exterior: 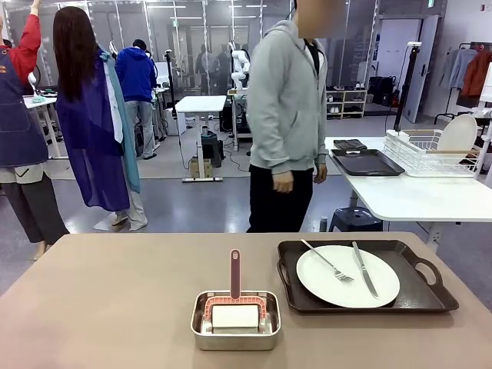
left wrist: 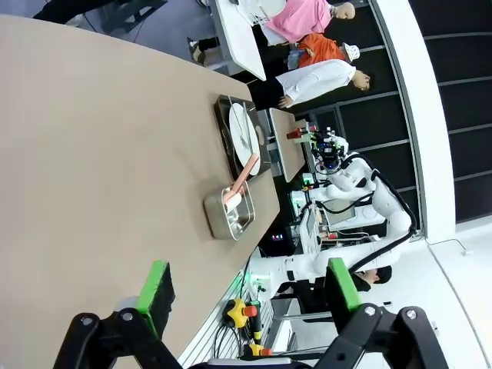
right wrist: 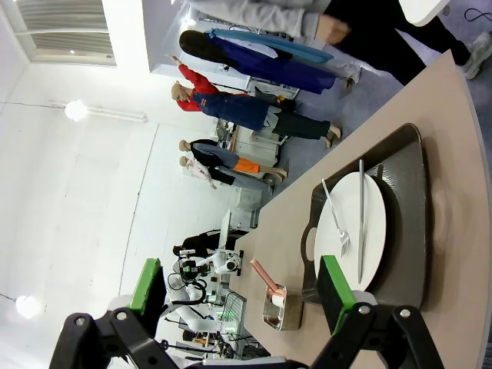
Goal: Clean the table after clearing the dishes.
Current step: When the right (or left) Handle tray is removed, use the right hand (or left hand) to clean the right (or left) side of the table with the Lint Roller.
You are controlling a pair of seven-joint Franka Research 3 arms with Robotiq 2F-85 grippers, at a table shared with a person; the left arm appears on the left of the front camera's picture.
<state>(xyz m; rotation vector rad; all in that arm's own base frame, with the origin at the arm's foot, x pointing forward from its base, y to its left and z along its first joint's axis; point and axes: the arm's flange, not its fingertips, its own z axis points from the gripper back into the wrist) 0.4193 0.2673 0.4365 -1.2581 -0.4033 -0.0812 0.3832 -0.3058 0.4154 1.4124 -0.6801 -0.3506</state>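
Observation:
The brownish table (exterior: 100,300) carries a dark handled tray (exterior: 419,296) at the back right. On it rests a round white plate (exterior: 323,280) with a fork (exterior: 329,264) and a knife (exterior: 364,270). The same plate (right wrist: 377,219) lies close ahead of my right gripper (right wrist: 241,290), whose green pads stand wide apart with nothing between them. My left gripper (left wrist: 247,288) is open too, hovering off the table's (left wrist: 92,169) edge, far from the tray (left wrist: 224,123) and plate (left wrist: 243,135).
A small steel pan (exterior: 235,321) with a pink-handled brush and a white block sits at the front middle of the table. A person in a grey hoodie (exterior: 286,100) stands at the far side. A white table (exterior: 415,196) to the right holds a dark tray (exterior: 367,162) and a wire rack (exterior: 430,150).

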